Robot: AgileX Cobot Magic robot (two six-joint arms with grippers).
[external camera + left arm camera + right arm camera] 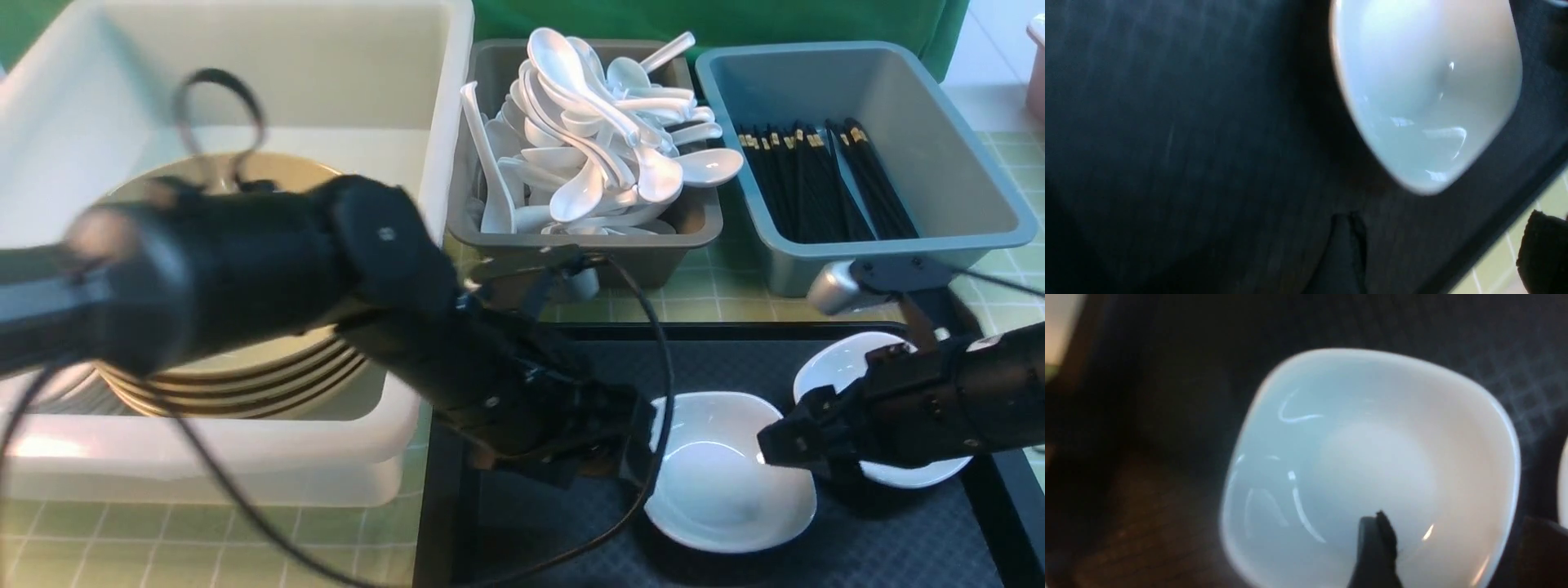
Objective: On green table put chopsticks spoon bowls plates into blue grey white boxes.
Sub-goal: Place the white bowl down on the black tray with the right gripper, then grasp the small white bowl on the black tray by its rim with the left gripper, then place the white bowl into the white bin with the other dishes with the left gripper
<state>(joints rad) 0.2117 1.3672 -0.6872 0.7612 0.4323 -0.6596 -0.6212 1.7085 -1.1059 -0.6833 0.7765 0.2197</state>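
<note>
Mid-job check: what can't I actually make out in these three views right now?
- Front view: the blurred left arm hides most of the plates in the white box; their count is unclear.
- Front view: the right arm covers the far plate's middle.
- Left wrist view: motion blur; the near plate is cut off by the top edge.
- Right wrist view: blur hides whether a finger of the right gripper touches the near plate.

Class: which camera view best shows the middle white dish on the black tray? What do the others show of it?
The front view: the dish shows sharp and almost whole on the tray. The right wrist view has it close but blurred, one edge cropped; the left wrist view catches a blurred part.
</note>
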